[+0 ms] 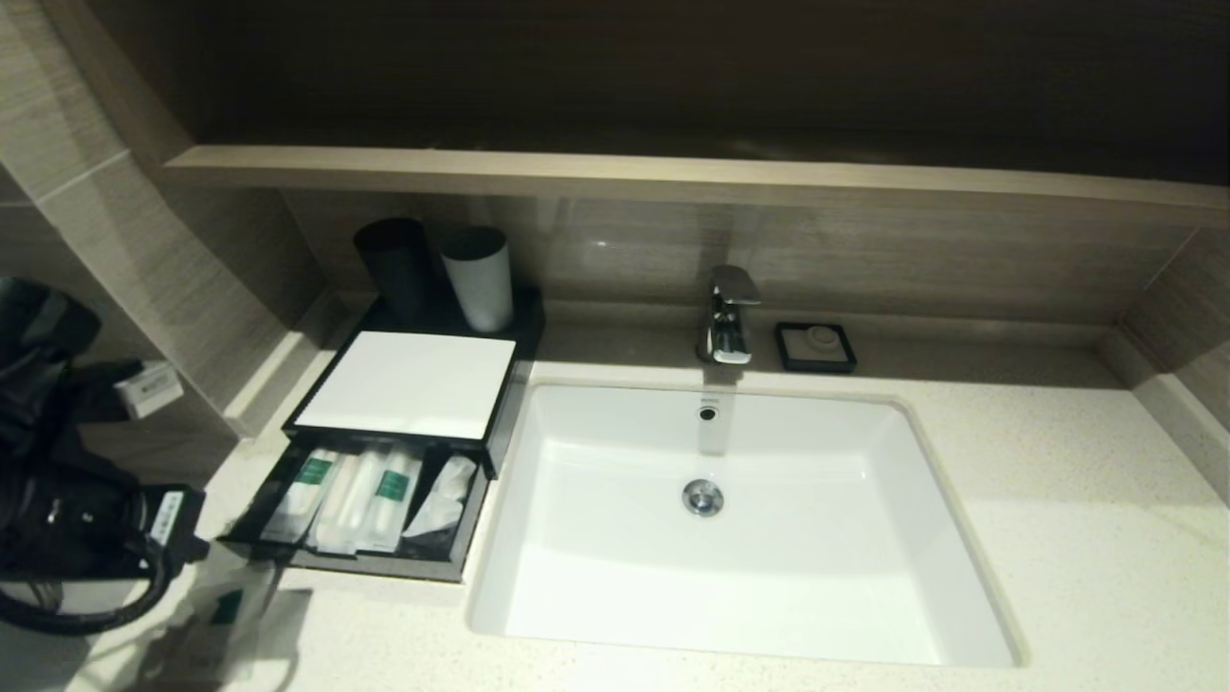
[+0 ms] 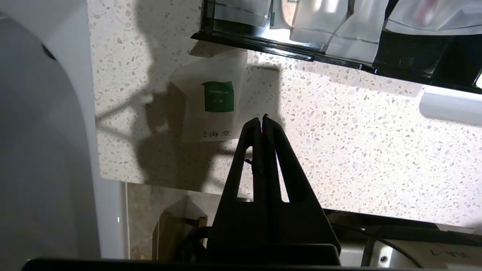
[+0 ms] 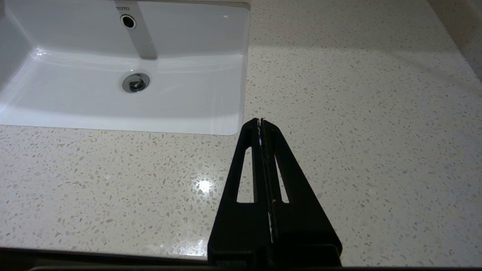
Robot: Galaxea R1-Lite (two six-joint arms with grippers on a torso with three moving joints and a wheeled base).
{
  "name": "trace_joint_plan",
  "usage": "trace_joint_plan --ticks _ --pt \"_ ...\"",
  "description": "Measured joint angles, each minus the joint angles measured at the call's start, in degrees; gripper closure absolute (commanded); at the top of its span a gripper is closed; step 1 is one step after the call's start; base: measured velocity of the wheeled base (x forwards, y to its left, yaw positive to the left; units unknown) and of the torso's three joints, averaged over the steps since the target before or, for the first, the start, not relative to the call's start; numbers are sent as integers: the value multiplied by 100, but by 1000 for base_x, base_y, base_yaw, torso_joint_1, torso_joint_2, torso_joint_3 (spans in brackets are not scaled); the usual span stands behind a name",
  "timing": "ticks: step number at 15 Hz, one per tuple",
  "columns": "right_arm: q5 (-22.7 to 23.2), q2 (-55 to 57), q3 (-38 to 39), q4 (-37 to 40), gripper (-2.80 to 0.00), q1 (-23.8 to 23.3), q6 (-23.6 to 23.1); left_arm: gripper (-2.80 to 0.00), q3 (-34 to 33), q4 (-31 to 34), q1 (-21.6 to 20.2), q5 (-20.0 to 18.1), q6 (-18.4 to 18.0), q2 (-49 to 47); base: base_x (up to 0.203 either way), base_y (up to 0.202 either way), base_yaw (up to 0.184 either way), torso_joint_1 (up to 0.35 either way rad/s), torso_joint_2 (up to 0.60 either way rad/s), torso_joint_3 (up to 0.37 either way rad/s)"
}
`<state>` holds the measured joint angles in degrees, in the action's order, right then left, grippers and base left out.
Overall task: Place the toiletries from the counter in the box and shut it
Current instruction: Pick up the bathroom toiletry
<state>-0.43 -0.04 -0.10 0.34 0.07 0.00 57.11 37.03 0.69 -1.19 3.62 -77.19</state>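
Just ahead of the left gripper, whose fingers are pressed together on nothing, one white sachet lies flat on the desk. Beyond it the box has its drawer pulled out, holding other sachets. Well apart, the right gripper hovers empty and closed over desk beside the basin.

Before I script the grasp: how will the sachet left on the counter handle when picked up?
The sachet looks thin and lies flat on the counter, so it is probably light and floppy, and may sag from a pinched edge. Lying flush, it could slide rather than lift. The shut left gripper hangs over it; the right gripper is parked.
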Motion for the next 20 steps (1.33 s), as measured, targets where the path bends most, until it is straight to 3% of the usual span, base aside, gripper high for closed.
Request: trace_joint_plan --ticks 5,12,20 --pt "-1 1 0 -1 0 0 0 0 -551 -586 -151 -277 -144 87 0 0 0 0 0 0" --pt "-1 0 0 1 0 0 0 0 -565 -569 -157 -338 -115 109 0 0 0 0 0 0" --pt "1 -1 0 -1 0 0 0 0 -1349 -624 -173 -292 -131 407 0 0 0 0 0 0"
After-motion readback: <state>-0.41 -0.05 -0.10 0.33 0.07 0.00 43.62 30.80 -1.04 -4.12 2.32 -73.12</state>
